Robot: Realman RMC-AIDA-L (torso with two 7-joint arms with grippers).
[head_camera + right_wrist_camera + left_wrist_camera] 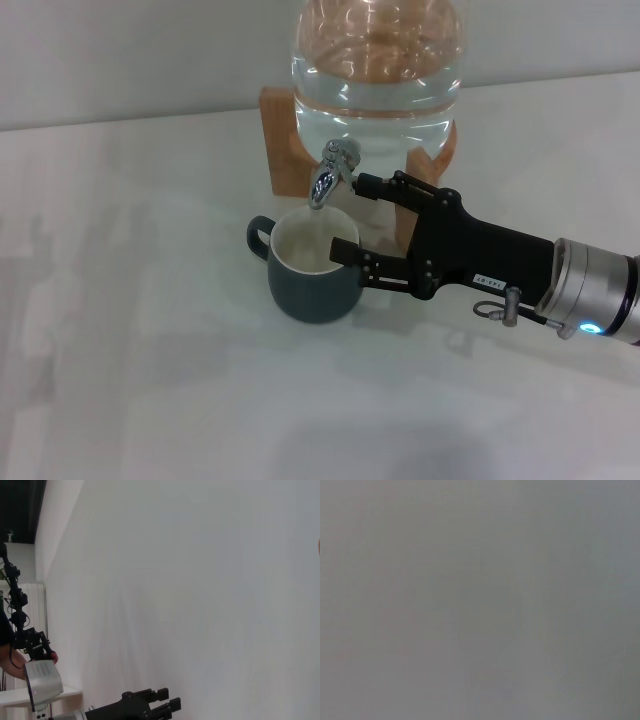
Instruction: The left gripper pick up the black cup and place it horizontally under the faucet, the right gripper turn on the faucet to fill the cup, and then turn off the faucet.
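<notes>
Cup: black cup (312, 275) upright on the white table (150, 350), directly below the spout, handle turned to the left.
Faucet: chrome faucet (330, 170) on the clear water jar (378, 70), which sits on a wooden stand (282, 140).
Right gripper (352, 220): spread wide, holding nothing; upper finger just beside the faucet, lower one at the cup's rim.
Left gripper (167, 705): well off to the side (seen only from the right wrist), slightly parted, empty.

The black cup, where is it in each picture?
Head view: the black cup stands on the table under the faucet, beside the right gripper.
Left wrist view: not in it.
Right wrist view: not in it.
Shared landmark: none; no object shows in two views.
</notes>
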